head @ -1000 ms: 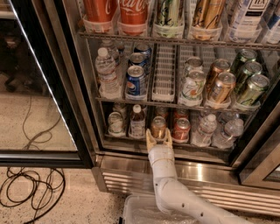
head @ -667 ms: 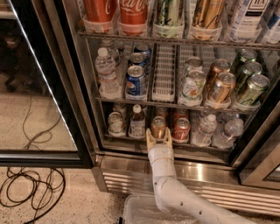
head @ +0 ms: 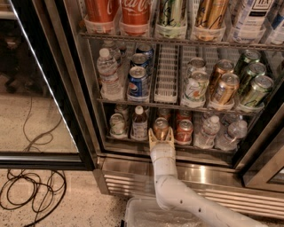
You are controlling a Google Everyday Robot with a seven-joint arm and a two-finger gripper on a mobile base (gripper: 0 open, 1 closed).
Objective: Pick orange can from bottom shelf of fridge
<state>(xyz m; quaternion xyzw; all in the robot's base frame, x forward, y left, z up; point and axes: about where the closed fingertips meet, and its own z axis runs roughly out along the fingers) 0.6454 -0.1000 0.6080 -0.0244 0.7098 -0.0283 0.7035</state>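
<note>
The arm moved slightly in the last second, cans unchanged | gripper (head: pixel 161 133) at the front of the bottom shelf (head: pixel 124 142) of the fridge (head: pixel 208 173), set around the orange can (head: pixel 160 127) | can upright in its lane, just left of a redder can (head: pixel 184 131) | clamped or not: I cannot tell | my read: grasp stage, lift not begun | legible: Pepsi can (head: pixel 137 84), Coca-Cola bottle (head: pixel 135 11), "TEA" carton (head: pixel 255 11)

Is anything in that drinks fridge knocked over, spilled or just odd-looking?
Nothing is spilled or toppled. The oddities: one empty ribbed lane on the middle wire rack beside the blue cans, and loose black cables tangled on the speckled floor. The robot's cream gripper sits at the coppery orange can on the bottom shelf.
</note>
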